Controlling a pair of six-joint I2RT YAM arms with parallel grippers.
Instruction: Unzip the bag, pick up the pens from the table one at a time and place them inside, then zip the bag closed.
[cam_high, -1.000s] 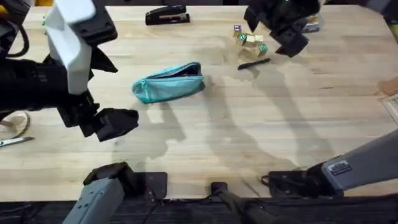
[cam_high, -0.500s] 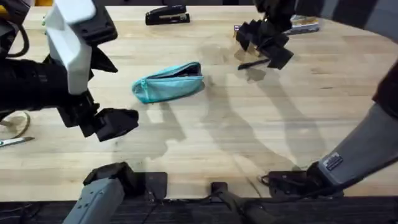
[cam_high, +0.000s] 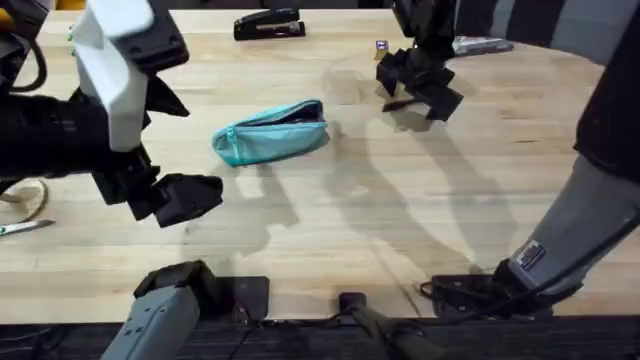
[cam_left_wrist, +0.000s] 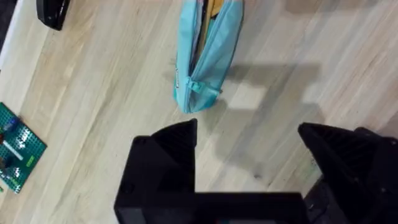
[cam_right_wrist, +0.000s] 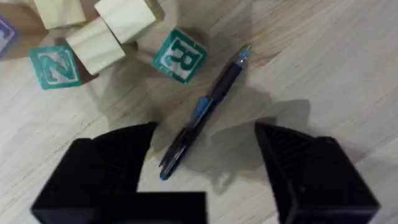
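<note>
Pale wood planks of the table (cam_high: 330, 220) carry everything, and over the last second I have brought my right arm down from high over the far side until the right gripper (cam_right_wrist: 202, 163) sits low over the pen (cam_right_wrist: 202, 115), fingers spread wide with the pen lying between them, not yet touched. I judge that the pickup is about to start. The left gripper (cam_left_wrist: 249, 140) has not moved; it hangs wide open and empty, just short of the bag's end.

My count: one teal bag (cam_high: 271, 132) near the table's middle, its zip already parted; one stapler (cam_high: 268, 23) at the far edge; several wooden blocks (cam_right_wrist: 179, 55) just beside the pen; one pen, dark with blue accents.
</note>
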